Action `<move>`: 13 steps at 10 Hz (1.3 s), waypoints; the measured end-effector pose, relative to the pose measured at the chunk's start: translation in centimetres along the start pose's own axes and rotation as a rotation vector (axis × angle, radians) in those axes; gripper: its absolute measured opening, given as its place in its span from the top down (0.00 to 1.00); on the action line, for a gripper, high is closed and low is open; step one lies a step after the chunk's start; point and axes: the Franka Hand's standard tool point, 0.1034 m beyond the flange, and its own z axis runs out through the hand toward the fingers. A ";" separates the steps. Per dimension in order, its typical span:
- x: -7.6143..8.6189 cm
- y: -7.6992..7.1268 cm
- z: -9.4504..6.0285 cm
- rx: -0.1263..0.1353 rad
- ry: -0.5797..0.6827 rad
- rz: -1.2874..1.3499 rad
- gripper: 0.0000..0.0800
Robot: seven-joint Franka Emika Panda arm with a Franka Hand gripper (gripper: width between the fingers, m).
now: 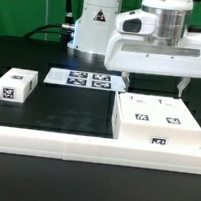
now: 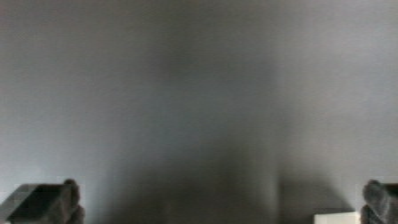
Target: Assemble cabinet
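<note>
The cabinet (image 1: 156,125) is a large white box with square black-and-white tags, lying on the black table at the exterior view's right. My gripper (image 1: 153,91) hangs just behind its far edge, jaws spread wide and empty, one finger toward each side of the box. A smaller white tagged block (image 1: 14,85) lies at the exterior view's left. The wrist view is a blurred grey; my gripper (image 2: 214,205) shows only as two dark fingertips (image 2: 45,205) far apart at the picture's corners, with a small white patch (image 2: 349,215) near one of them.
The marker board (image 1: 86,79) lies flat behind the middle of the table, before the robot's white base (image 1: 96,28). A long low white rail (image 1: 83,147) runs across the table in front of the cabinet.
</note>
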 end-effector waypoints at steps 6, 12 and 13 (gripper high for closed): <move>-0.8 -0.3 2.2 -0.007 -0.014 0.014 0.00; -0.4 0.4 3.1 -0.011 -0.023 0.006 0.00; -0.4 0.4 3.1 -0.011 -0.023 0.006 0.00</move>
